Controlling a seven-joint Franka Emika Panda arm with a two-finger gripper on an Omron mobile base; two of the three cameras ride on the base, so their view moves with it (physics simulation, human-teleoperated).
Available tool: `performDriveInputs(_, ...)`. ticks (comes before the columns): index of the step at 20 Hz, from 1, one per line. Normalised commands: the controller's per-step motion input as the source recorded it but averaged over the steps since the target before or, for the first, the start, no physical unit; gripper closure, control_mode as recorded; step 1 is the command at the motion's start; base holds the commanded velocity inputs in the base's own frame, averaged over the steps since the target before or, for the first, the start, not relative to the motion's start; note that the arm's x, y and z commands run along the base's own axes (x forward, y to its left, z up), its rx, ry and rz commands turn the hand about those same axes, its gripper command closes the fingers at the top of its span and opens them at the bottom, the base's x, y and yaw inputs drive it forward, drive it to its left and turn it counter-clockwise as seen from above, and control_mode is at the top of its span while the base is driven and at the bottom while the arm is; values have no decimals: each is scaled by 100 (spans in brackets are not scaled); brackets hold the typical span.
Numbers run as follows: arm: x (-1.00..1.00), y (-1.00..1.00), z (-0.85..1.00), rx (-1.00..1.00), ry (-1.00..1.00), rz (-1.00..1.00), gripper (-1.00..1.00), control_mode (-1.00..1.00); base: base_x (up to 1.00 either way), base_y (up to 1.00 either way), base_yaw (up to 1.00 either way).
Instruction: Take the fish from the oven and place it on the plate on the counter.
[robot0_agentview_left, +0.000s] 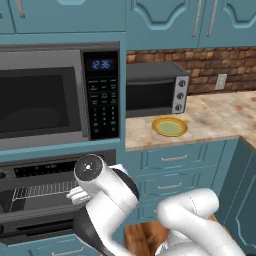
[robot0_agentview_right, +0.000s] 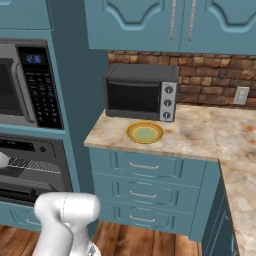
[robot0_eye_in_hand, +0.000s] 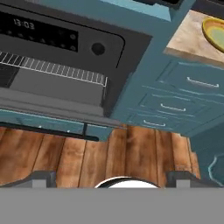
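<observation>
The oven (robot0_agentview_left: 45, 195) sits low in the tall teal cabinet column at the left of the scene, under the larger microwave (robot0_agentview_left: 55, 95), and its door (robot0_eye_in_hand: 48, 124) hangs dropped open, the bar handle toward the wooden floor (robot0_eye_in_hand: 109, 157). In the hand view the wire rack (robot0_eye_in_hand: 57, 69) runs across the open cavity just below the dark control strip (robot0_eye_in_hand: 57, 35) with its round knob; no fish can be made out on the rack or on the dark floor of the cavity from these angles. The gripper (robot0_eye_in_hand: 111, 179) points down and forward at the oven front from the near side, its two small dark fingertips (robot0_eye_in_hand: 41, 178) standing wide apart with nothing between them: released, empty, well clear of the rack and of the door. The plate (robot0_agentview_right: 145, 132), yellow with a pale greenish centre, lies bare on the beige stone counter (robot0_agentview_right: 200, 135) to the right of the oven column, just in front of the small toaster oven (robot0_agentview_right: 141, 92) and above the teal drawer fronts (robot0_agentview_right: 150, 167). From the hand it shows as a yellow edge at the upper right, well apart from the pincer, higher and farther right than the oven opening. The white arm (robot0_agentview_left: 107, 192) bends across the oven front in the left base view.
</observation>
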Motion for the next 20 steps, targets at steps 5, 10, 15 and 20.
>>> performDriveInputs(5,36,-23,6,34,22,0,-100,-100,0,0,0)
performDriveInputs(10,40,1,-7,16,22,1,-100,-100,0,0,0)
performDriveInputs(15,19,1,-20,1,0,0,-100,-100,0,0,0)
performDriveInputs(20,32,10,-41,0,0,0,-100,-100,0,0,0)
